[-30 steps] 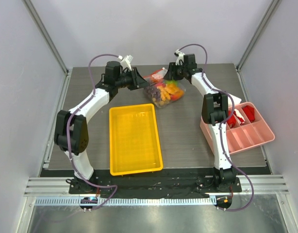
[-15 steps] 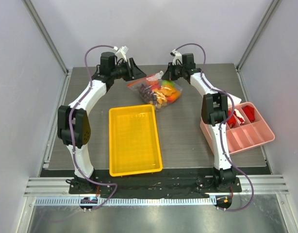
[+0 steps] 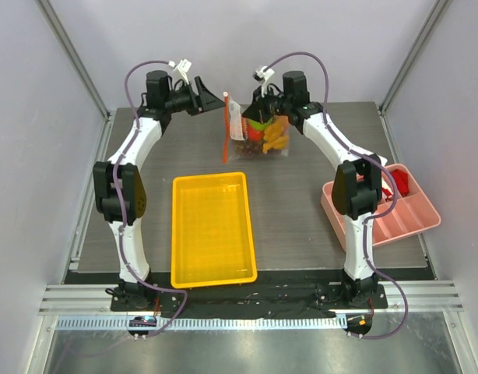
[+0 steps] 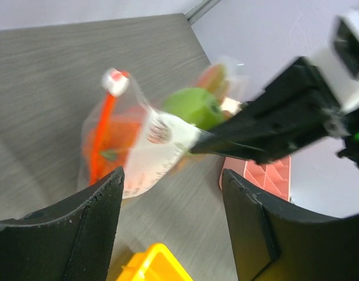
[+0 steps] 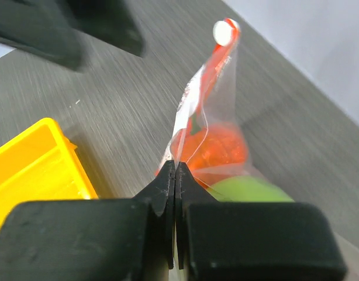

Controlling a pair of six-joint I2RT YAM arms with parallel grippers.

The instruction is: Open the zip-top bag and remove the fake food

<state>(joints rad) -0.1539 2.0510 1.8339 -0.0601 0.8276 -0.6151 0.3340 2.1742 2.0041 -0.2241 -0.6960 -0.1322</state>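
The zip-top bag (image 3: 240, 131) hangs from my right gripper (image 3: 257, 111), which is shut on the clear film near its mouth (image 5: 188, 126). The orange-red zip strip (image 3: 226, 128) dangles down the bag's left side. Fake food shows through the film: a green apple (image 4: 194, 108), an orange pumpkin (image 5: 219, 149) and orange pieces (image 3: 276, 137). My left gripper (image 3: 214, 100) stands open to the left of the bag, apart from it, with nothing between its fingers (image 4: 86, 225). In the left wrist view the bag (image 4: 145, 149) lies beyond the fingertips.
A yellow tray (image 3: 177, 234) lies on the table in front of the bag. A pink divided tray (image 3: 414, 214) with red pieces sits at the right edge. Grey walls close in the back and sides.
My right gripper shut on the bag and raised it, so it hangs upright now. My left gripper let go, opened and drew back to the left.
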